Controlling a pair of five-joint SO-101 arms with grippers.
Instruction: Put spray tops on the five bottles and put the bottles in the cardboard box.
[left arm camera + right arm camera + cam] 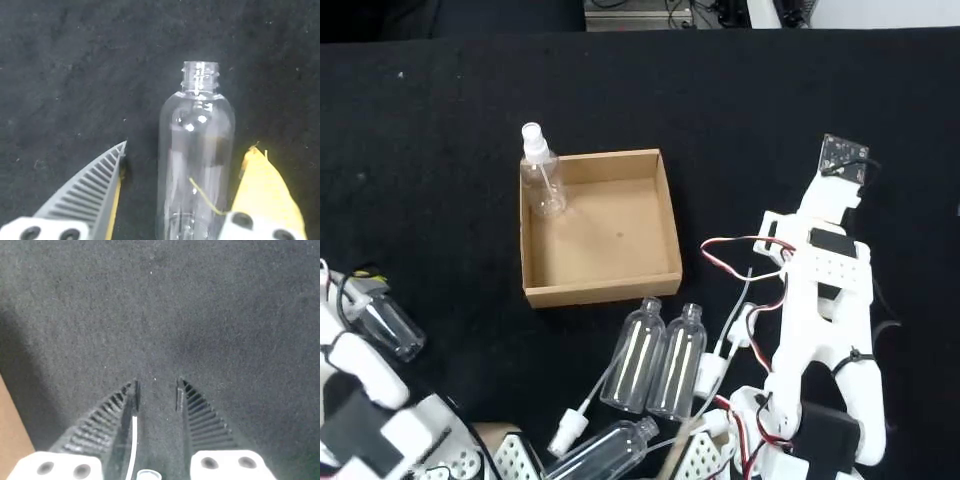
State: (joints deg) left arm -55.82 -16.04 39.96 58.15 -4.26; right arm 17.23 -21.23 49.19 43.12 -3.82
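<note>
A clear bottle without a top (196,150) lies on the black cloth between the spread fingers of my left gripper (190,146). The grey finger stands apart from it and the yellow finger is close beside it. In the high view this bottle (392,326) is at the left edge. My right gripper (157,384) is nearly closed, with a spray top's thin white tube (133,440) running along one finger. The cardboard box (603,288) sits mid-table. A bottle with a spray top (542,180) leans in its far left corner. Three topless bottles (633,355) (677,362) (600,452) lie in front of the box.
A loose spray top (568,432) with its tube lies beside the near bottles. Another spray top (711,375) sits by the right arm (820,300), whose red and white wires loop toward the box. Black cloth covers the table.
</note>
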